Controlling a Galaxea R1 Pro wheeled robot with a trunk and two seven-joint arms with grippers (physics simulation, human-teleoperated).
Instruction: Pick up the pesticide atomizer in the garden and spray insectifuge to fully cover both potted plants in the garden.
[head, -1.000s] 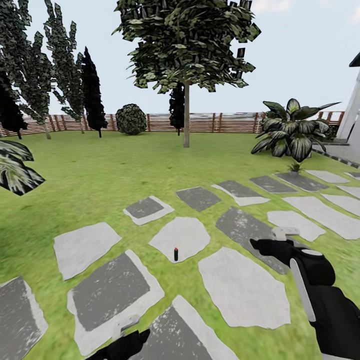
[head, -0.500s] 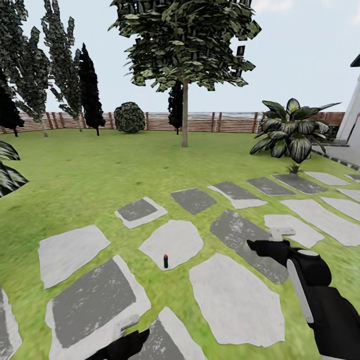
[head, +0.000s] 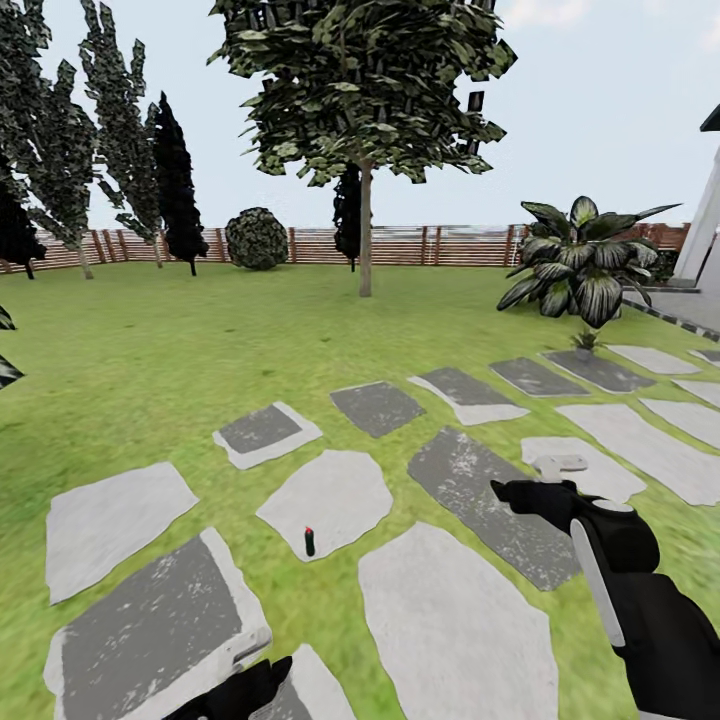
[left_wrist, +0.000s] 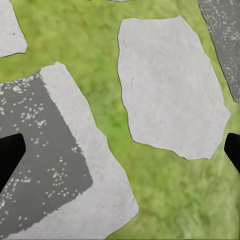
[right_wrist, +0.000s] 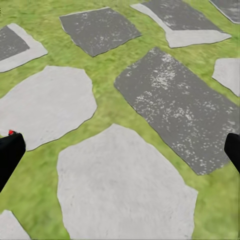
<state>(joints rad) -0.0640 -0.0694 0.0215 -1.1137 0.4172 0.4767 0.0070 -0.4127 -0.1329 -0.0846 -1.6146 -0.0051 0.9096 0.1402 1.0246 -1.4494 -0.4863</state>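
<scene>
Pesticide atomizer, the small dark green bottle (head: 309, 542), stands upright near the front edge of a pale stone slab (head: 325, 495) on the lawn, apart from both arms. Left claw (left_wrist: 120, 150) and right claw (right_wrist: 120, 150) are both spread, holding nothing.

You have no readable text, label, brand, number or sign anywhere here. The pesticide atomizer (head: 309, 542), standing near the lower edge of a pale stepping slab (head: 325, 500), is too small for you to make out any lettering on it.
</scene>
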